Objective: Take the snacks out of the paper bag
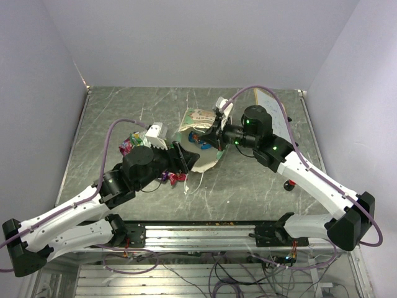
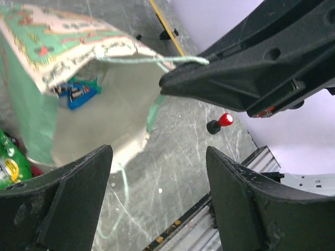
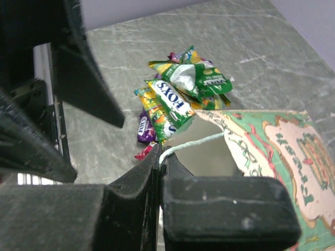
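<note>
**Bag on its side, mouth held up by its string**

The only writing that can be read is "FOXS", in white capitals on a green and yellow packet [image 3: 172,103]. It lies in the heap of snacks [image 3: 180,94] just beside the paper bag [image 1: 198,119], on the side of the left arm. A green packet on top of the heap has a pale label too small to read. The bag's printed face shows red and green decoration, but no words can be made out.

The bag lies on its side with its long axis running from the far side of the table toward the arms. Its cream mouth points at the near edge and a little toward the left arm. A blue packet [image 2: 78,94] lies deep inside. Purple and red wrappers [image 1: 173,177] sit on the table just outside the mouth.

The right gripper [image 3: 159,157] is pinched tight on the bag's string handle [image 2: 152,60], with the cord taut above the mouth. The left gripper [image 2: 158,151] faces the mouth with its jaws spread wide and nothing between them. A red-capped knob [image 2: 222,122] stands well apart from the bag, on the side of the right arm.
</note>
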### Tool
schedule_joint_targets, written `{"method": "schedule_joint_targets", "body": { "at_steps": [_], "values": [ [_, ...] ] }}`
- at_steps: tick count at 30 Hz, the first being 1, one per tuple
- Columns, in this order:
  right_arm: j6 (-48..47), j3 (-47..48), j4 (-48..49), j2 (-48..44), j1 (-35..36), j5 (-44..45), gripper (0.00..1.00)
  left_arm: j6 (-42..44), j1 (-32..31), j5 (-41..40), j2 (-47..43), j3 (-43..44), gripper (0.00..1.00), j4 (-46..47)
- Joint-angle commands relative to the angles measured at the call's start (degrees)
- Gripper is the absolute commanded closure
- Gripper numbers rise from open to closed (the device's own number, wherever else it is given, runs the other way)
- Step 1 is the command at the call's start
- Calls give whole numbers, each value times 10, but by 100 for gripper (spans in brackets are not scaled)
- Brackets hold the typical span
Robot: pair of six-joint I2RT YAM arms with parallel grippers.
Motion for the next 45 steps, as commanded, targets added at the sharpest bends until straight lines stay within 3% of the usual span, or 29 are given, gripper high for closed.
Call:
{"method": "schedule_joint_targets", "body": {
  "at_steps": [1, 6, 10, 16, 22, 26, 28, 30, 34, 41, 45],
  "values": [
    [-79, 11, -60, -21, 1, -65, 100, 80, -4, 2, -16, -12, 17, 66],
    [-45, -28, -31, -71, 1, -62, 100, 234, -12, 12, 2, -41, 21, 114],
    [-12, -57, 7, -97, 1, 6, 100, 312, -25, 31, 41, -49, 30, 159],
    [-23, -31, -7, -75, 1, 29, 100, 308, -89, -37, 58, -130, 43, 244],
    [19, 1, 6, -51, 0, 71, 100, 322, -190, -172, 118, -146, 42, 289],
    [26, 14, 1, -40, 0, 51, 100, 345, -193, -215, 211, -148, 40, 389],
    [26, 17, -3, -44, 0, 46, 100, 359, -190, -248, 264, -143, 49, 446],
    [28, 16, -5, -49, 0, 48, 100, 363, -177, -251, 311, -130, 52, 481],
    [34, 24, -15, -55, 1, 46, 100, 358, -135, -234, 386, -82, 50, 461],
    [31, 23, -28, -66, 0, 37, 100, 396, -86, -194, 505, 2, 27, 428],
    [1, 36, -44, -65, 1, 18, 100, 415, -55, -188, 556, 40, 21, 406]
  ]
}}
